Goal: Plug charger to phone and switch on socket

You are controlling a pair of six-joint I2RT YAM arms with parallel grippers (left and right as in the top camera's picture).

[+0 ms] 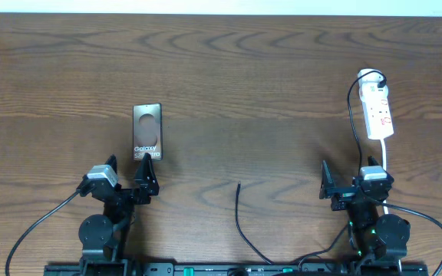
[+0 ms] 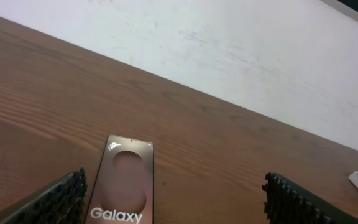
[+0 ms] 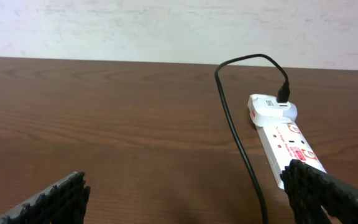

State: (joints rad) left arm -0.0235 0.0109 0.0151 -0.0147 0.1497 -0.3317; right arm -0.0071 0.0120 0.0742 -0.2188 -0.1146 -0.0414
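Note:
The phone [image 1: 146, 132], a brown slab with white "Galaxy" lettering, lies flat left of centre; it also shows in the left wrist view [image 2: 122, 183]. My left gripper [image 1: 127, 175] is open and empty just short of its near end. The socket [image 1: 377, 112], a white power strip with red marks, lies at the far right and shows in the right wrist view [image 3: 284, 138]. The charger cable [image 1: 355, 116] runs from a white adapter at the strip's far end; its plug tip [image 1: 239, 185] lies free near the centre front. My right gripper [image 1: 349, 178] is open and empty near the strip's near end.
The strip's white cord [image 1: 386, 165] runs toward the right arm's base. Thick black robot cables loop at the front edge. A white wall borders the table's far edge. The charger cable [image 3: 236, 133] lies left of the strip in the right wrist view.

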